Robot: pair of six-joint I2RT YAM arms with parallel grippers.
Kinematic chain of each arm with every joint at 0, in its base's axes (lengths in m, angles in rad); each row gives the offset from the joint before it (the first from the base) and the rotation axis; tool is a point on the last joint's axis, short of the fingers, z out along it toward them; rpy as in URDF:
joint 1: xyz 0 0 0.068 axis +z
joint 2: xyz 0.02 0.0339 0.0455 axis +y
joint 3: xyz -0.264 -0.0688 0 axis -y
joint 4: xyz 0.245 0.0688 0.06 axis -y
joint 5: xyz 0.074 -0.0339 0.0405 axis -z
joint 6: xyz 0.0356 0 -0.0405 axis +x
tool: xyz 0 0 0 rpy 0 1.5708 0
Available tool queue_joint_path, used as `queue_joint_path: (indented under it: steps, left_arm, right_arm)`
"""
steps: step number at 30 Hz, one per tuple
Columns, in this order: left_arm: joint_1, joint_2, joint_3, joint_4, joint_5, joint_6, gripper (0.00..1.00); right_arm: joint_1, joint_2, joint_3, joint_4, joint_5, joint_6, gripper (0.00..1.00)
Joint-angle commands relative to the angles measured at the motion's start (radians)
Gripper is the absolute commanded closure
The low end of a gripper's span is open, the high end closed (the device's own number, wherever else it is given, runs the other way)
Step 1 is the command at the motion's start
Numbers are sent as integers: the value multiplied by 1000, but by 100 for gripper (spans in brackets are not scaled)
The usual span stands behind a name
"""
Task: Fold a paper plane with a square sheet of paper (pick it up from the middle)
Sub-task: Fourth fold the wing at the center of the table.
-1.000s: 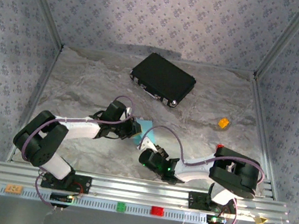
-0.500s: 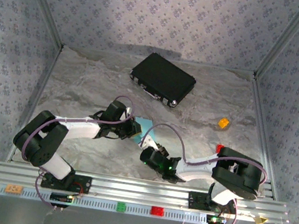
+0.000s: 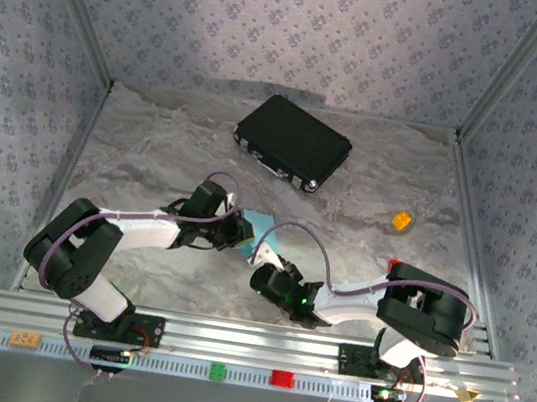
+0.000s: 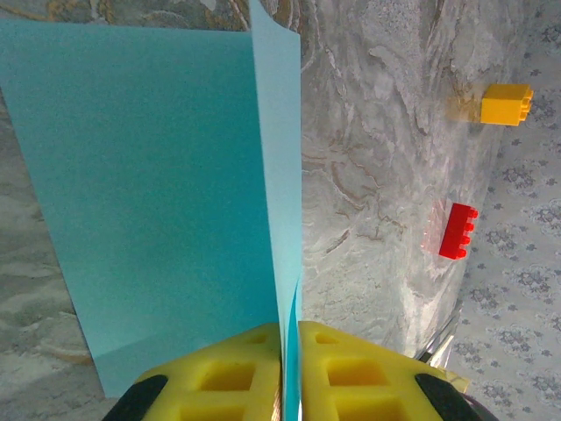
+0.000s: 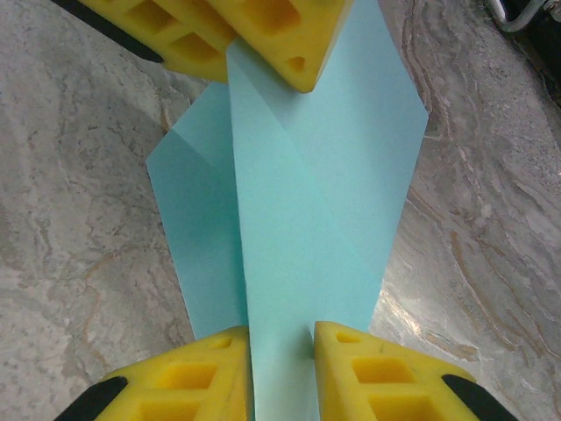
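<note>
Beneath the paper (image 4: 158, 175), marbled tabletop (image 3: 154, 154), perhaps cloth, meets patterned walls (image 3: 275, 20).

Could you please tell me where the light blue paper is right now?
In the top view, the paper sits near the middle of the table, pinched in the left hand, nearer than the black case.

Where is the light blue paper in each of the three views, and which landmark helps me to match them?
Top external: blue paper at mid-table, between the two arm tips.
Left wrist: left and centre, rising from the bottom edge.
Right wrist: centre, running top to bottom.
Shared landmark: left claw pinching the paper, bottom in left wrist, top in right wrist.
</note>
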Motion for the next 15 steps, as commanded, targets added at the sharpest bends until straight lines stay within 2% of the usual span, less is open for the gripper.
queue_joint_path:
  steps: [1,15]
  left_arm:
    - [-3,-6,23,-13,15,19,88]
    - [-3,-9,26,-17,14,21,93]
  right_arm:
    - [-2,18,25,-25,7,-7,76]
    - [0,11,25,-44,20,1,85]
